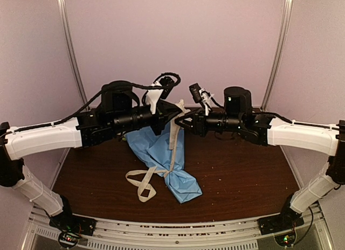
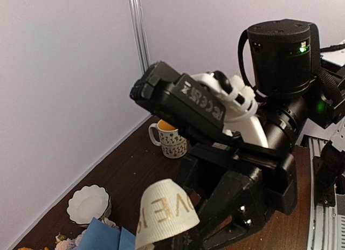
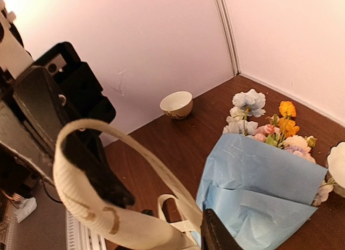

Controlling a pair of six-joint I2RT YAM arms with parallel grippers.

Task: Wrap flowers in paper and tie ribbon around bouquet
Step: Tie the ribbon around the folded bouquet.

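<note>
The bouquet (image 1: 161,158) lies on the table: light-blue paper (image 3: 259,180) rolled into a cone, with the flowers (image 3: 269,126) sticking out of its wide far end. The beige ribbon (image 1: 143,185) is knotted round the narrow end, and one loop rests on the wood. A strand climbs from the knot to both grippers, which meet above the cone. My left gripper (image 1: 171,116) is shut on the ribbon (image 2: 164,209), which bends over its tip. My right gripper (image 1: 186,124) faces it with jaws parted. The ribbon (image 3: 86,207) runs beside its finger (image 3: 215,236).
A patterned mug (image 2: 171,138) with an orange inside stands near the back wall. A white scalloped dish (image 2: 89,204) sits beside the blooms, and a small cream bowl (image 3: 177,103) is by the wall. Pale walls close in the table on three sides.
</note>
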